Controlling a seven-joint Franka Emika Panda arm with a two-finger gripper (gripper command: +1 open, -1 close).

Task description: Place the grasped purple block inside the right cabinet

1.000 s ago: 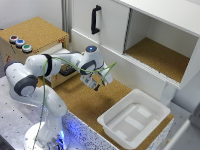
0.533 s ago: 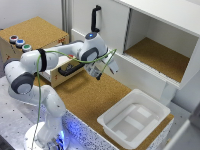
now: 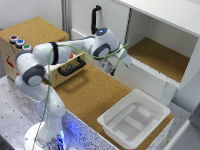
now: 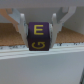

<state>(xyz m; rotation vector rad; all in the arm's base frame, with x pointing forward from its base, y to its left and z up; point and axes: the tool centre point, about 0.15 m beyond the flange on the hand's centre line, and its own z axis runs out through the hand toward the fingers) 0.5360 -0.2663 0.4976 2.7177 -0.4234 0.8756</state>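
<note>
Seen from the exterior view: a white robot arm reaching from its base at about 7 o'clock up toward the scene's centre, gripper (image 3: 116,70) hanging at roughly 12 o'clock of the cork-topped counter (image 3: 95,95), just in front of the right cabinet (image 3: 160,57). Cabinet open at about 2 o'clock: white walls, cork-brown floor, nothing visible inside. Gripper tip near the cabinet's front lower edge, not yet past it as far as can be judged.

From the wrist view: purple block (image 4: 37,36) pinched between the two pale fingers (image 4: 22,25), jaws pressed against its sides. Yellow letter E on the face turned to the camera, a second yellow letter on the face below. Behind the block, a strip of cork floor and a white ledge, most likely the cabinet's sill. Block held in the air, touching nothing but the fingers.

Elsewhere in the exterior view: white tray (image 3: 131,120) at about 5 o'clock, well apart from the gripper; cork-topped wooden box (image 3: 35,37) with coloured buttons at 10 o'clock; white door with a black handle (image 3: 94,17) at 12 o'clock, just beside the cabinet opening.

Progress, as a judgement: grasp done, carry toward the cabinet largely done. Left to do: moving the block inward over the cork floor, lowering, letting go, drawing the arm clear.
</note>
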